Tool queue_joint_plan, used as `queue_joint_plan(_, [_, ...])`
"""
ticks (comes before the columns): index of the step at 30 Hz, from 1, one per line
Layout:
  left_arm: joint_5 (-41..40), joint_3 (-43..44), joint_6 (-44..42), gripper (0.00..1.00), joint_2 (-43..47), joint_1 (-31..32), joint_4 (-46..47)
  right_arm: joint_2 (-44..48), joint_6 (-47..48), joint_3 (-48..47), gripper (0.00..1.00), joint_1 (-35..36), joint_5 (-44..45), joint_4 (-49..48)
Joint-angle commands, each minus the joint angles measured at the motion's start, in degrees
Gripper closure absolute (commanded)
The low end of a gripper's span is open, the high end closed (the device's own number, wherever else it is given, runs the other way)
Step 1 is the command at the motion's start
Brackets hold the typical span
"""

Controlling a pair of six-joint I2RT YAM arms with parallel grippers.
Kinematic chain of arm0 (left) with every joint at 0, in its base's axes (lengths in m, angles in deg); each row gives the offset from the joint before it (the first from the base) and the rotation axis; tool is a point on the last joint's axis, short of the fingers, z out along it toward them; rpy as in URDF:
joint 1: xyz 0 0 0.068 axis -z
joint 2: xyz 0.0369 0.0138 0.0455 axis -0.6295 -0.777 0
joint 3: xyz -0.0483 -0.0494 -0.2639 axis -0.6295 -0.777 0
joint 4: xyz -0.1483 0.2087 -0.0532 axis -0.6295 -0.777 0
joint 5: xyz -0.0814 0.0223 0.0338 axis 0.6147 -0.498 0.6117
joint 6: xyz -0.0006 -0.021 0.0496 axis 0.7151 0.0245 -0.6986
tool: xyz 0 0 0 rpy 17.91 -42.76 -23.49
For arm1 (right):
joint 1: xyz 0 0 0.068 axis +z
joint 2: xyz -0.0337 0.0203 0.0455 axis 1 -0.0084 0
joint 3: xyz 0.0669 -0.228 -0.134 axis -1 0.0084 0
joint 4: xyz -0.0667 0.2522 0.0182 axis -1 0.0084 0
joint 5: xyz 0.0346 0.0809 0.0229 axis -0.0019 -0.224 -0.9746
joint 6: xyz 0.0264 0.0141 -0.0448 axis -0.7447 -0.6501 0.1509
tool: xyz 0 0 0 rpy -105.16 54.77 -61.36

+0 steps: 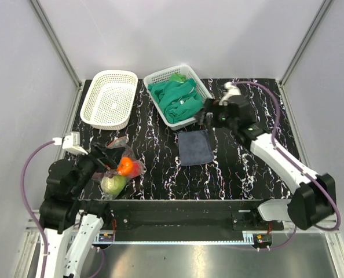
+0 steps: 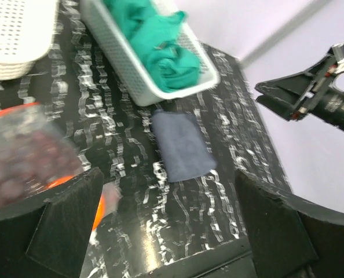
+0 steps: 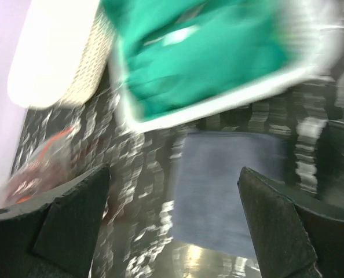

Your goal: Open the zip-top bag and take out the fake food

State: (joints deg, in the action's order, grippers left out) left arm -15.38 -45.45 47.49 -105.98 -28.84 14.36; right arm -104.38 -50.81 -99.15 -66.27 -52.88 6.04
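Robotics laboratory test cell. Plain grey panels [image 1: 178, 35] on aluminium posts [image 1: 55, 40] stand behind and either side of the right claw [image 1: 207, 116]. Beneath it, a black marbled table [image 1: 241, 174] carries bolted, cabled robot arms [image 1: 276, 153].

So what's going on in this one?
Two arms working on emptying a bag, with nothing grasped yet. The left hand is open right beside the zip-top bag, which lies near the table's front left with the fake food inside. The right hand is open too, hovering by the grey cloth mid-table, holding nothing.
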Motion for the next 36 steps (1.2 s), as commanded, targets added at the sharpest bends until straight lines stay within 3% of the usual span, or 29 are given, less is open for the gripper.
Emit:
queue_joint_plan(1, [-9.8, 8.6, -4.1, 0.01, -2.2, -0.2, -8.5, -5.0, 3.6, -8.9, 0.00, 10.5, -3.8, -1.6])
queue_joint_plan(9, [-15.3, 14.4, -6.6, 0.01, -3.0, -0.2, -13.7, -21.7, 4.6, -23.5, 0.00, 30.5, -8.0, -2.2])
queue_joint_plan(16, [-27.7, 13.2, -8.0, 0.01, -1.3, -0.2, -15.0, -34.3, 2.9, -29.7, 0.00, 39.6, -16.3, -5.8])
queue_joint_plan(21, [-28.9, 12.1, -9.6, 0.01, -4.3, -0.2, -15.5, -38.5, 0.7, -29.3, 0.07, 39.9, -18.3, -11.0])
queue_joint_plan(28, [-26.0, 11.9, -6.1, 0.01, -14.1, -0.2, -15.5, -37.9, 3.8, -23.5, 0.07, 39.9, -4.4, -10.5])
queue_joint_plan(36, [-26.6, 6.2, 3.7, 0.01, -25.9, -0.3, -13.0, -35.6, 3.5, -17.4, 0.03, 36.1, 1.1, -10.4])
